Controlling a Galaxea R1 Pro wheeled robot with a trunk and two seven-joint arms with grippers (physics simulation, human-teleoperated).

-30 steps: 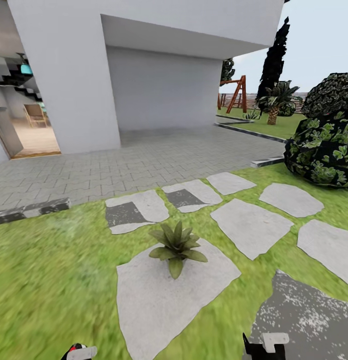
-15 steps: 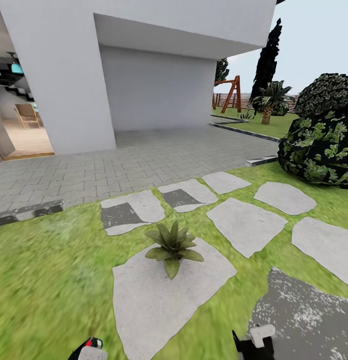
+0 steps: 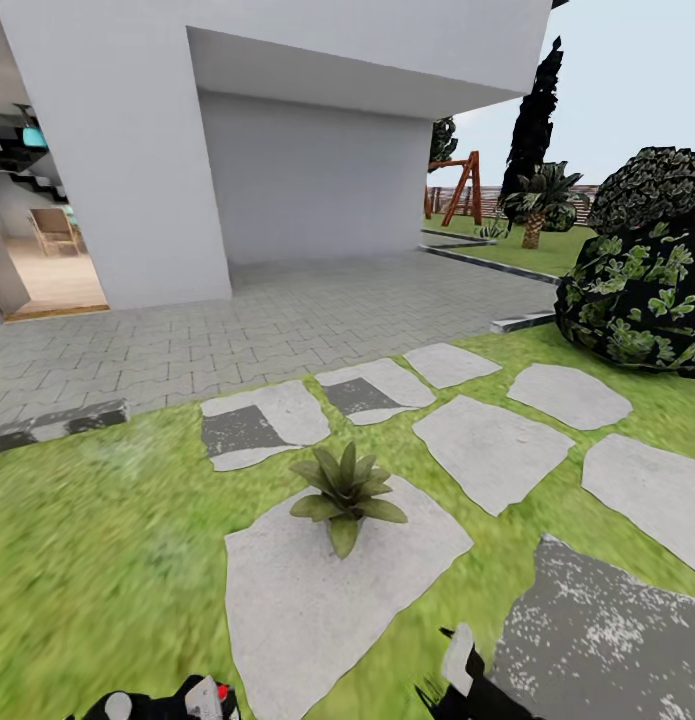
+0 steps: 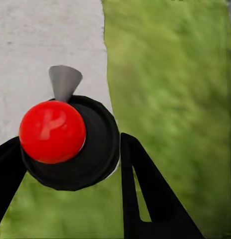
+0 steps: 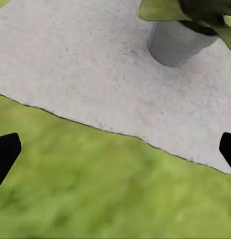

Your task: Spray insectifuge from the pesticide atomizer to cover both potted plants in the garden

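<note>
A potted plant (image 3: 345, 495), a low rosette of olive-green leaves, stands on a large grey stepping stone (image 3: 317, 590) in the garden lawn (image 3: 107, 520). My left gripper (image 3: 199, 702) sits at the lower edge of the head view, short of the plant. In the left wrist view my left gripper (image 4: 70, 144) is shut on the pesticide atomizer (image 4: 53, 132), a black body with a red top and a grey nozzle. My right gripper (image 3: 457, 668) is open and empty. The right wrist view has my right gripper (image 5: 115, 149) over grass, with the plant's grey pot (image 5: 176, 44) just ahead.
More stepping stones (image 3: 492, 450) lead right toward dark leafy shrubs (image 3: 642, 290). A mottled grey paved patch (image 3: 607, 630) lies at lower right. Beyond the lawn are a stone kerb (image 3: 57, 420), brick paving (image 3: 287, 320) and a white building (image 3: 127, 140). A palm (image 3: 534, 205) stands far back.
The camera shifted slightly, then held still. Both arms have come further up into the head view. The right gripper moved up and left toward the plant's stone.
</note>
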